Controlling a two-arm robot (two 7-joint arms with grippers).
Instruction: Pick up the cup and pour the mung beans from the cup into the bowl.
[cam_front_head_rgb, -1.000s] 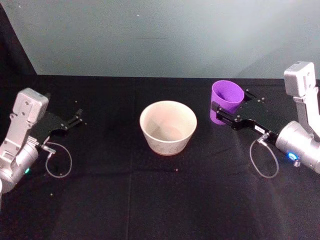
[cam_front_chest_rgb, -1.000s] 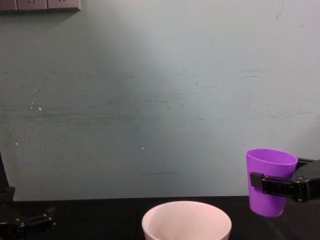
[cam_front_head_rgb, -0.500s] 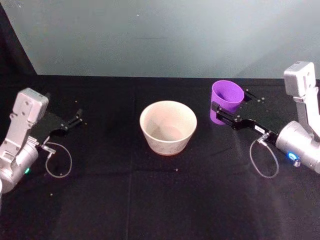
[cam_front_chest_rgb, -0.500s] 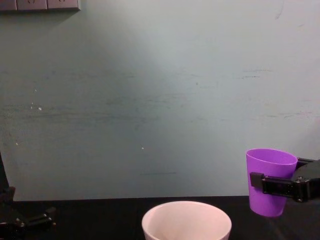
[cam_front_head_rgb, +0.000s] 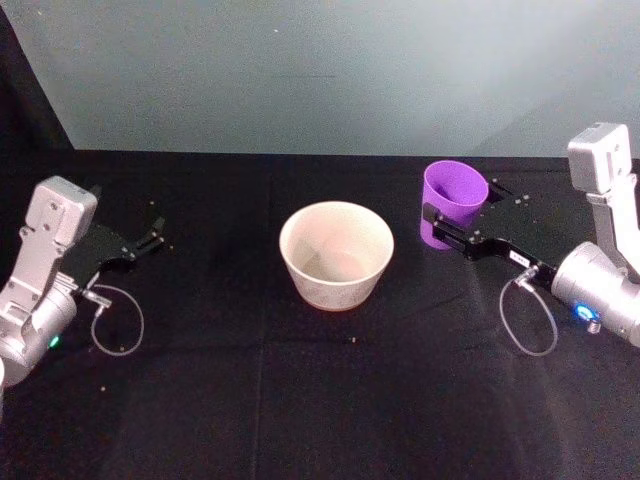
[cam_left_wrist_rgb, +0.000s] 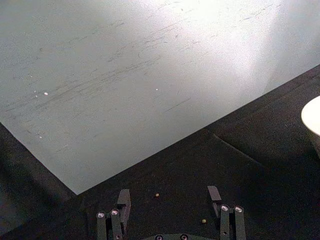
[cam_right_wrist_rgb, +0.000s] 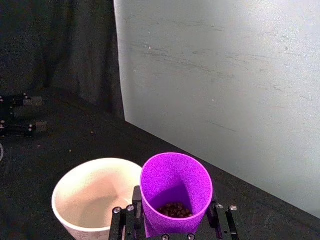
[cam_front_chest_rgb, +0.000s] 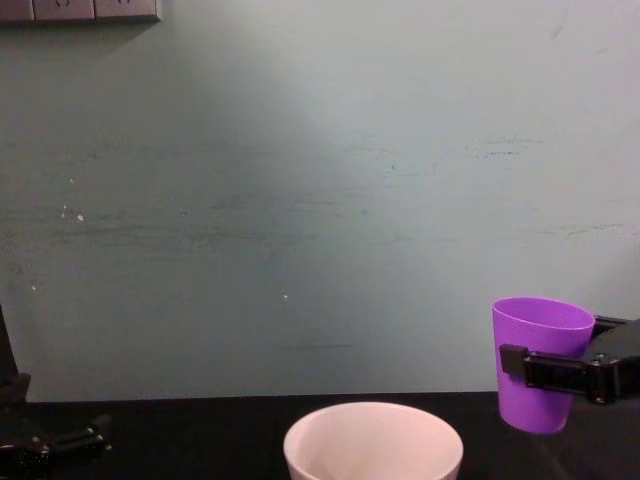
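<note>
The purple cup (cam_front_head_rgb: 453, 203) stands upright to the right of the white bowl (cam_front_head_rgb: 336, 255). My right gripper (cam_front_head_rgb: 457, 218) is shut on the cup, with one black finger on each side of its wall. In the right wrist view, dark mung beans (cam_right_wrist_rgb: 174, 209) lie at the bottom of the cup (cam_right_wrist_rgb: 175, 182), and the bowl (cam_right_wrist_rgb: 95, 197) sits just beside it. From the chest, the cup (cam_front_chest_rgb: 541, 350) is level, with a finger (cam_front_chest_rgb: 545, 368) across its front. I cannot tell if its base touches the cloth. My left gripper (cam_front_head_rgb: 150, 240) rests open at the far left, away from both.
A black cloth (cam_front_head_rgb: 300, 400) covers the table, and a pale wall (cam_front_head_rgb: 320, 70) stands behind it. Loose grains (cam_left_wrist_rgb: 157, 195) lie on the cloth near my left gripper (cam_left_wrist_rgb: 169, 200). Another speck (cam_front_head_rgb: 350, 341) lies in front of the bowl. Cable loops hang by each wrist.
</note>
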